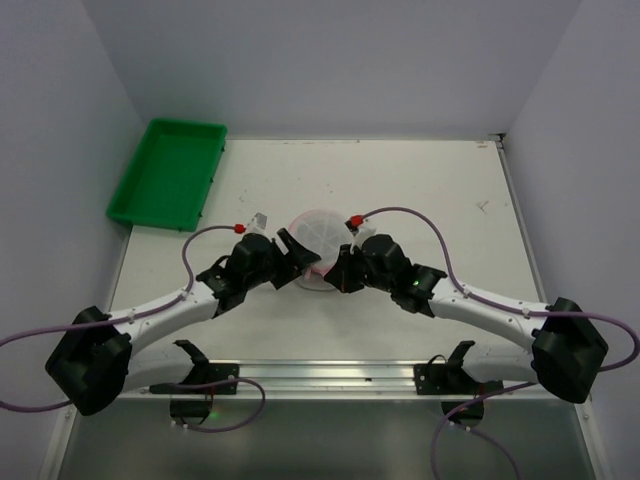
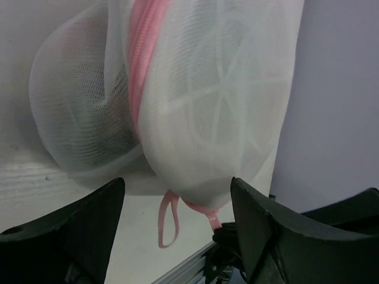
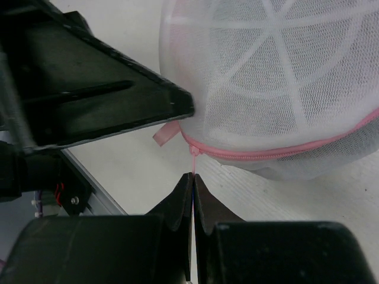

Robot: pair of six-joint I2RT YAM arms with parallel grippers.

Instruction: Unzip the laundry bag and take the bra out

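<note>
The white table [image 1: 420, 190] carries a green tray [image 1: 170, 170] at its far left corner. The round mesh laundry bag [image 1: 318, 235] sits near the middle of the table, well apart from the tray.

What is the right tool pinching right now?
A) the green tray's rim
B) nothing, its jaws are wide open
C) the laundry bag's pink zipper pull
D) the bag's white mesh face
C: in the right wrist view, the right tool is shut on the thin pink zipper pull that hangs from the zipper of the laundry bag.
</note>
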